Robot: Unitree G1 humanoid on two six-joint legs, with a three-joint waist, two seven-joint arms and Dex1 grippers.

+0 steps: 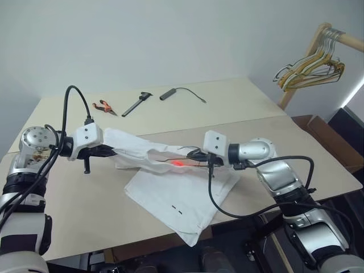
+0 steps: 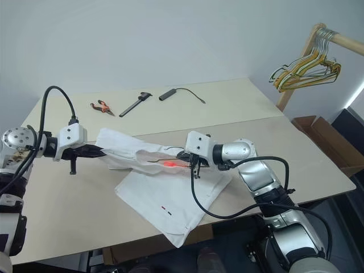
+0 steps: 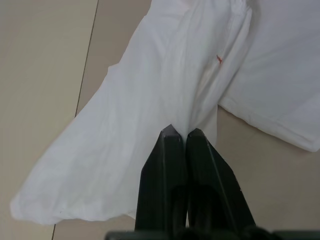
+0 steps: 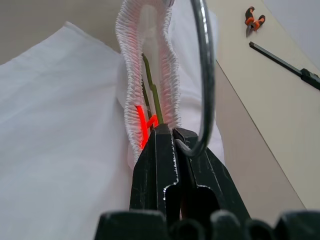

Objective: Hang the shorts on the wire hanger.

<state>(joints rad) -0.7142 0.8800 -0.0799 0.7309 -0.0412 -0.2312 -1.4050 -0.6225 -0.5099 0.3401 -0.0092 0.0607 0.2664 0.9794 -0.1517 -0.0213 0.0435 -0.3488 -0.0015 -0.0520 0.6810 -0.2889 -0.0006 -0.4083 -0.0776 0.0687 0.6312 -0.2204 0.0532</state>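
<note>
Nearest of all, white thin-fabric shorts [image 1: 181,200] spill over the front edge of the beige table [image 1: 85,210], lower half flat, top lifted between both arms. Right gripper [image 4: 172,131] has its black fingers pressed together over the elastic waistband beside the red patch, and the thin grey-olive wire hanger [image 4: 205,80] is caught between them, hook looping up past the fingers, its wire running into the waistband opening. Left gripper [image 3: 183,134] is pinching the far side of the fabric, stretching it taut above the table. My read: threading is under way, the frame partly inside, but the shorts aren't yet hanging. Further back lie orange-handled pliers [image 1: 104,106], a black caliper-like tool [image 1: 136,103] and a black cabled probe [image 1: 170,92]. Farthest, yellow and pale hangers [image 1: 310,67] bunch on a wooden rail. No legible writing anywhere.
</note>
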